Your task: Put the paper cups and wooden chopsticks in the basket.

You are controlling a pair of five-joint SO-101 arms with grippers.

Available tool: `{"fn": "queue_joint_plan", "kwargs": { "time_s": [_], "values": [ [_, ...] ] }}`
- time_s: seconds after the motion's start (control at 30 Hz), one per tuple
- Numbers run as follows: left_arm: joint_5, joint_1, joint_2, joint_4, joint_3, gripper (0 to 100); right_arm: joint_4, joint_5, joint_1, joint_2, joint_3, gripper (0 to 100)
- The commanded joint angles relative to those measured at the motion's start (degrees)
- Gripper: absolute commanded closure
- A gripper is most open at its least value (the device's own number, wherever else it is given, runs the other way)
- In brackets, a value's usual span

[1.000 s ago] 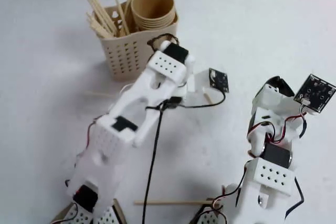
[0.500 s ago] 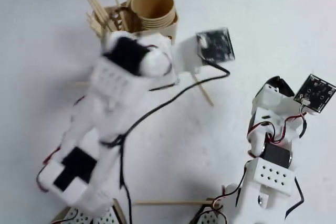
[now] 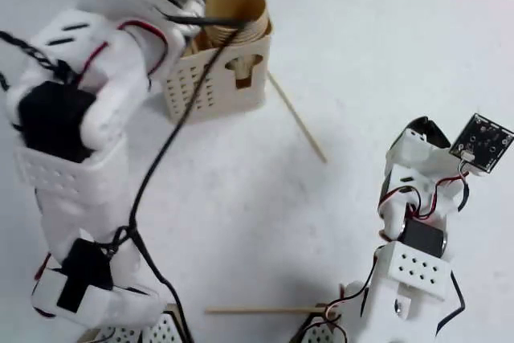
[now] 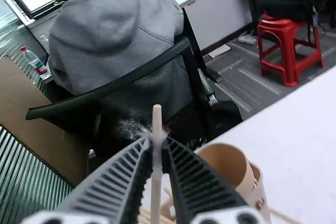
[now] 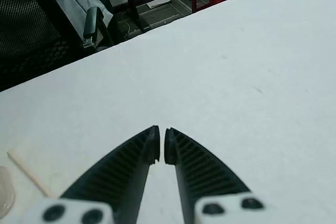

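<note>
Wooden, pale and thin, the held stick (image 4: 156,115) is pinched between the jaws of the left gripper (image 4: 157,144). It lies along the length of the jaws, and a short end comes out past the fingertips. In the high view the left arm is lifted above the basket (image 3: 210,84), so I judge that the step in hand is to drop this stick inside.

To do it well, the gripper should first turn so that one end of the stick points down into the free part of the basket, beside the cups (image 3: 234,7) and not over them. Then it should go lower, until the end is under the rim, and only then spread the jaws. If the stick is released from high up or while it is level, it may hit the rim or the cups and bounce out to the table (image 3: 361,46).

The cups are brown paper, stacked one in another, and they stand in the right side of the basket. The basket is cream plastic with small holes in its walls. Two sticks are not yet collected. The slanted stick (image 3: 297,118) lies just right of the basket, and the near stick (image 3: 265,309) lies between the arm bases.

The right gripper (image 5: 161,142) rests over bare table with its jaws almost pressed together, holding nothing.
</note>
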Motion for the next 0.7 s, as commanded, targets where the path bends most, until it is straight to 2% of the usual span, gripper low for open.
{"fn": "queue_joint_plan", "kwargs": {
  "time_s": [0.0, 0.1, 0.23, 0.67],
  "values": [
    [8.44, -2.59, -2.24, -8.62, -1.76, 98, -1.10, -0.18, 0.40, -1.10, -2.46, 96.4],
    [13.63, -3.21, -2.15, -13.27, -1.67, 98, -1.10, -0.18, 0.40, -1.10, -2.46, 96.4],
    [16.62, -3.12, -1.54, -17.76, -1.67, 98, -1.10, -0.18, 0.40, -1.10, -2.46, 96.4],
    [16.70, -8.66, 17.80, -27.69, -2.20, 98, -1.10, -0.18, 0.40, -1.10, -2.46, 96.4]
  ]
}}
